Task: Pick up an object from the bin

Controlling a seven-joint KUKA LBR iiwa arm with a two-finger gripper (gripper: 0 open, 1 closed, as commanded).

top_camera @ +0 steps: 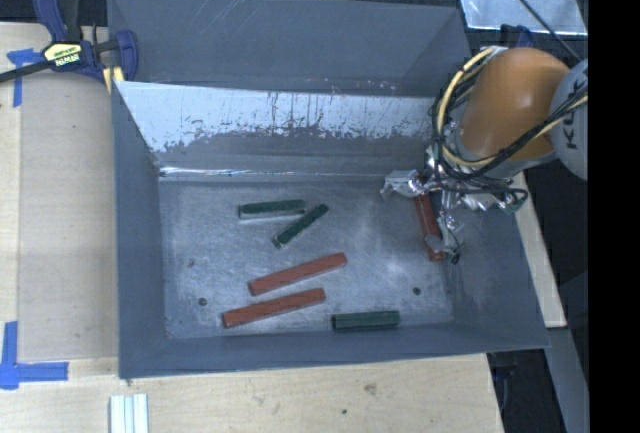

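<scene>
My gripper (447, 239) is at the right side of the bin, close to the right wall. A red-brown stick (428, 219) runs lengthwise between its fingers, its upper end hidden under the gripper body, and the fingers are open around it. A dark green stick (365, 321) lies nearest on the floor, near the front wall. To its left, two longer red-brown sticks (297, 274) (273, 308) lie side by side.
Two more dark green sticks (270, 210) (301, 225) lie on the floor at centre left, towards the back wall. The arm with its orange cover and cables hangs over the bin's right rim.
</scene>
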